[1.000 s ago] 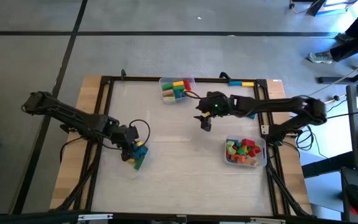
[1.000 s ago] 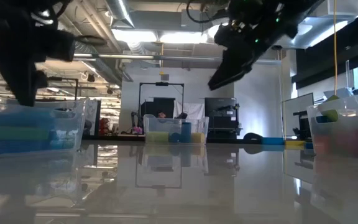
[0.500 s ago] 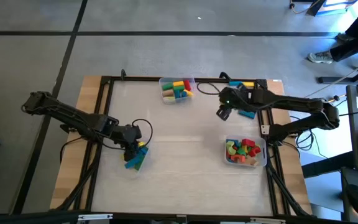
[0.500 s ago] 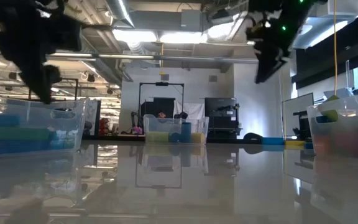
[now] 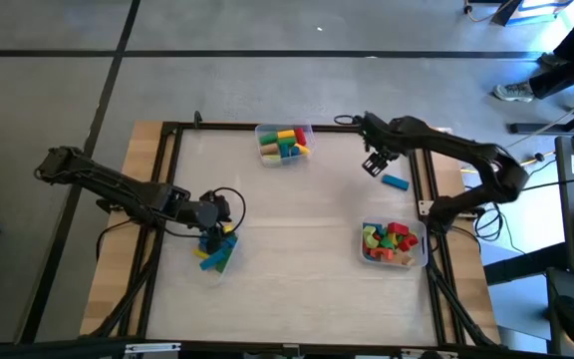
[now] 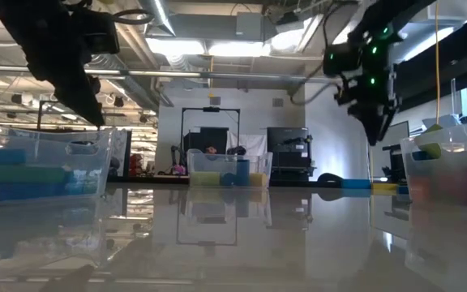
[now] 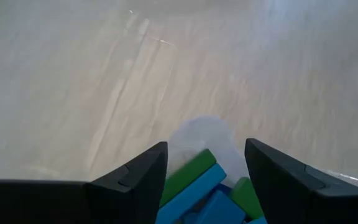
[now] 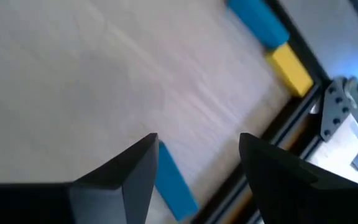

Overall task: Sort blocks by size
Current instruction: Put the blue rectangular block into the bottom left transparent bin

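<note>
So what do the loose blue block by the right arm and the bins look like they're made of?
The blue block looks like painted wood or matte plastic: flat even colour, crisp edges; which one is unclear. The bins, such as the bin under the left arm, look like clear glossy plastic: the blocks inside show through the walls.

table (image 5: 297, 214): your pale worktop, black frame round it | bins: clear one at far edge (image 5: 267, 131), one near right edge (image 5: 422, 249), one at left (image 6: 96, 166) | person's shoe (image 5: 513, 93) on floor, upper right
</note>
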